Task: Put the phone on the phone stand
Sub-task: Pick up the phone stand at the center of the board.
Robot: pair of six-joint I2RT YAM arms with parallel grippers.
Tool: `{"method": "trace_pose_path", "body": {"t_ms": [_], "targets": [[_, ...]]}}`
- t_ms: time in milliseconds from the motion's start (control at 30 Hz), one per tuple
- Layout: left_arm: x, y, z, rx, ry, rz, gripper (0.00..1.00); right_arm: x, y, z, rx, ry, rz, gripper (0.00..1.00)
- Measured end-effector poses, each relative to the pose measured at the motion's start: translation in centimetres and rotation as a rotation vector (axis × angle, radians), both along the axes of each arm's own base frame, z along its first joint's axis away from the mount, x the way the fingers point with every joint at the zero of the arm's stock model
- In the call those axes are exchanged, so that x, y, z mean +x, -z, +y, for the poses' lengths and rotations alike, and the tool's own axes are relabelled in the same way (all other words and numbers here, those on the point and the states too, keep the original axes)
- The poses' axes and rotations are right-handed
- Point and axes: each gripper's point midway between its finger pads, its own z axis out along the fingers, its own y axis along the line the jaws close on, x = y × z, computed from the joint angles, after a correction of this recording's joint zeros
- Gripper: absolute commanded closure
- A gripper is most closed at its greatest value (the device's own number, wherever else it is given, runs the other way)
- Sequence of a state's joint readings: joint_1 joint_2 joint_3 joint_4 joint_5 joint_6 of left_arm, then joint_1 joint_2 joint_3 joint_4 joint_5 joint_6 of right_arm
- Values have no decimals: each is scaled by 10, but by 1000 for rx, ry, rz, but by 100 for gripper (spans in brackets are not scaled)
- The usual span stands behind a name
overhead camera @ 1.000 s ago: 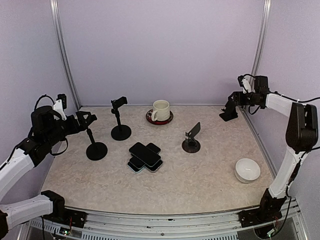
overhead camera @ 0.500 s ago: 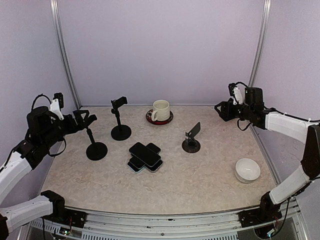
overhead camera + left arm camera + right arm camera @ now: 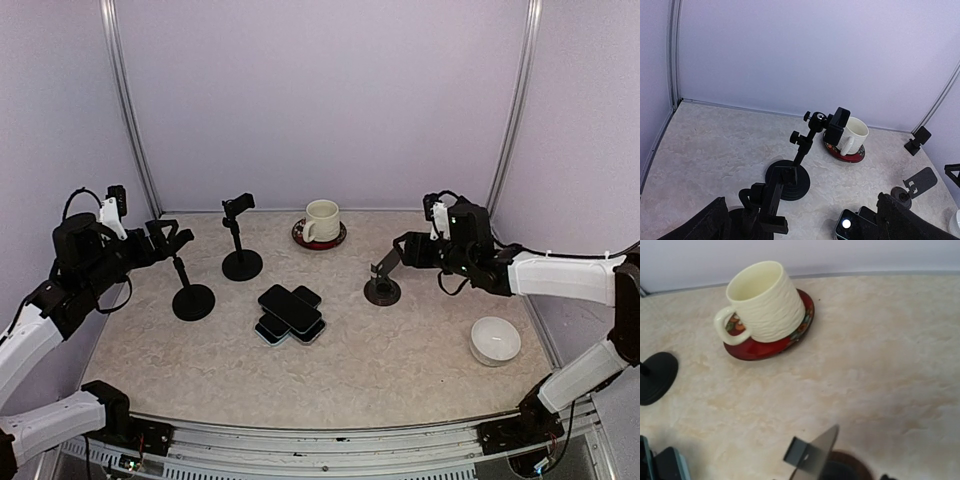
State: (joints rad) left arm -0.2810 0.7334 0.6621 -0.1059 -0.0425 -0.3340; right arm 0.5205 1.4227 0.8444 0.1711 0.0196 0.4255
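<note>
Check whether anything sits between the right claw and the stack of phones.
The low angled phone stand sits just ahead of the right claw, roughly on the line to the stack of phones. Nothing else visible lies between them.

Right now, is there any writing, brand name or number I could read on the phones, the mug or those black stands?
No readable text in any view.
Phones: dark surfaces, no logo or digits to be made out.
Mug: plain cream, no print.
Saucer: coloured pattern only, no letters.
Tilted stand: plain black, no label.
</note>
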Motion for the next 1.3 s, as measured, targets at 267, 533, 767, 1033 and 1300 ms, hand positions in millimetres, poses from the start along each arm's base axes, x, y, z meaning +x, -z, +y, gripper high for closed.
{"method": "trace_pose_path", "body": {"t_ms": [267, 533, 767, 1033, 1300], "targets": [[0, 0, 2, -1, -5, 0, 1, -6, 18, 20, 16, 65, 10, 42], [0, 0, 2, -3, -5, -1, 1, -2, 42, 29, 25, 100, 42, 51], [0, 0, 3, -5, -5, 0, 1, -1, 48, 29, 36, 116, 45, 58], [1, 0, 3, -9, -6, 1, 1, 1, 53, 31, 40, 118, 50, 76], [1, 0, 3, -10, -6, 1, 1, 1, 54, 31, 40, 116, 52, 96]]}}
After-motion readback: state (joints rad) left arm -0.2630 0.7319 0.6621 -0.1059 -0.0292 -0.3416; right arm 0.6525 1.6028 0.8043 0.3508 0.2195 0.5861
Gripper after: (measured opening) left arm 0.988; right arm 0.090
